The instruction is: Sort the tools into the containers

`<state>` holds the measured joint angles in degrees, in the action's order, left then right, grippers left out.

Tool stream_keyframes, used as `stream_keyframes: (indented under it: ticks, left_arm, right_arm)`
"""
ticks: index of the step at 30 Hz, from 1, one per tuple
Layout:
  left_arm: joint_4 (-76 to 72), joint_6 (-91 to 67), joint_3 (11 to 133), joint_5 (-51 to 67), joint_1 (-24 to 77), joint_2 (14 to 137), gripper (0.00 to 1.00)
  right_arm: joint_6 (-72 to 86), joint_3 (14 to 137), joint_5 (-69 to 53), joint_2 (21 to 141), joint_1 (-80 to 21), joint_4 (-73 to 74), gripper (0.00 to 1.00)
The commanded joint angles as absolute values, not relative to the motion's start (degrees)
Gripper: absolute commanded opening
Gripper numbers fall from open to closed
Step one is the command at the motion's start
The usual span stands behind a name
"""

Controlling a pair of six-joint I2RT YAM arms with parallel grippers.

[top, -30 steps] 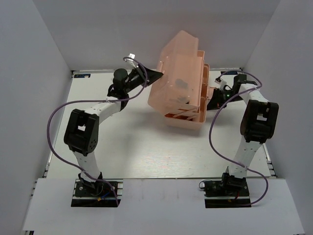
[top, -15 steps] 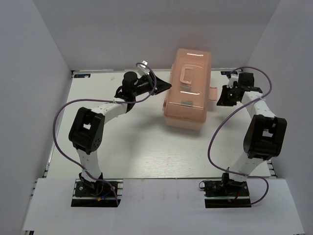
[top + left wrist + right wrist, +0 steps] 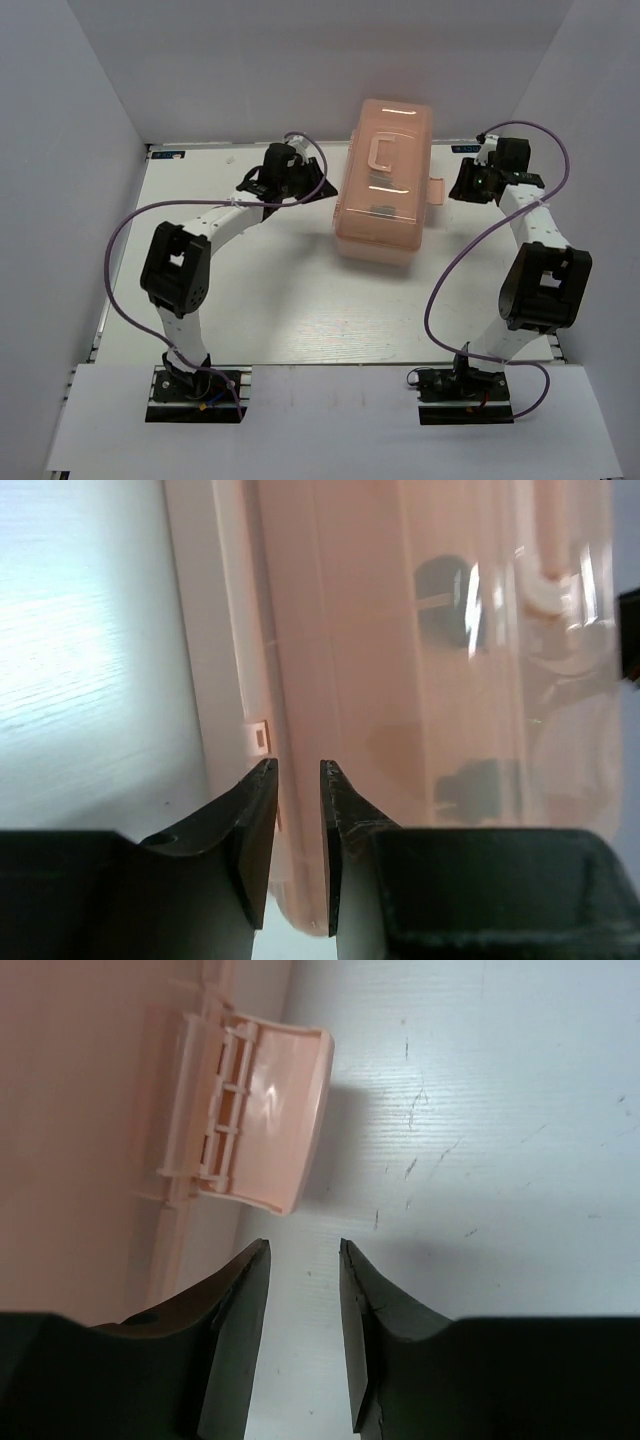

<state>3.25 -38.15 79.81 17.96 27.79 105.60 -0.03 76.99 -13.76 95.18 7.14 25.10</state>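
Since a second ago the toolbox [image 3: 385, 215] has had its raised lid and trays folded down and now lies flat and closed on the table [image 3: 290, 290], toward the far side, and both my arms have drawn back a little from it. From above I see the whole box, its handle [image 3: 380, 153] facing up on the lid. My left gripper [image 3: 327, 188] sits close by its left long side, and my right gripper [image 3: 453, 188] is just beyond the latch [image 3: 434, 190] that juts from its right side. That view shows both grippers as small dark shapes, so it does not tell me how my jaws stand. My wrist cameras do. On the left the jaws are parted by only a narrow slit with nothing in it, and the pink wall and pale rim of the box fill the view right ahead of the tips. I cannot tell whether the tips touch the rim. On the right the jaws stand a little wider, gripping nothing, with bare table between them. The latch flap lies just ahead and off to one side, clear of the tips. Both wrist views cut the box off at their edges. Through its cloudy wall my left camera shows a couple of dark blurs [image 3: 445, 598]; I cannot make out which tools they are or which compartment holds them.
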Motion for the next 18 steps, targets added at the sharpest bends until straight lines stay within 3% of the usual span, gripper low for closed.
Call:
stream_keyframes:
  ticks: [1, 9, 18]
  left_arm:
    - [9.9, -32.5, 85.0, 24.4, 29.5, 112.7, 0.34]
    - [10.5, -29.7, 91.4, 35.8, 34.2, 120.0, 0.34]
    - [12.5, -29.2, 86.4, 28.6, 34.4, 115.6, 0.34]
  right_arm:
    - [1.9, 79.9, -14.1, 94.7, 7.4, 22.5, 0.4]
    - [0.3, 76.0, -14.1, 89.0, 8.1, 21.9, 0.43]
    - [-1.8, 75.5, -11.5, 88.1, 8.3, 21.9, 0.43]
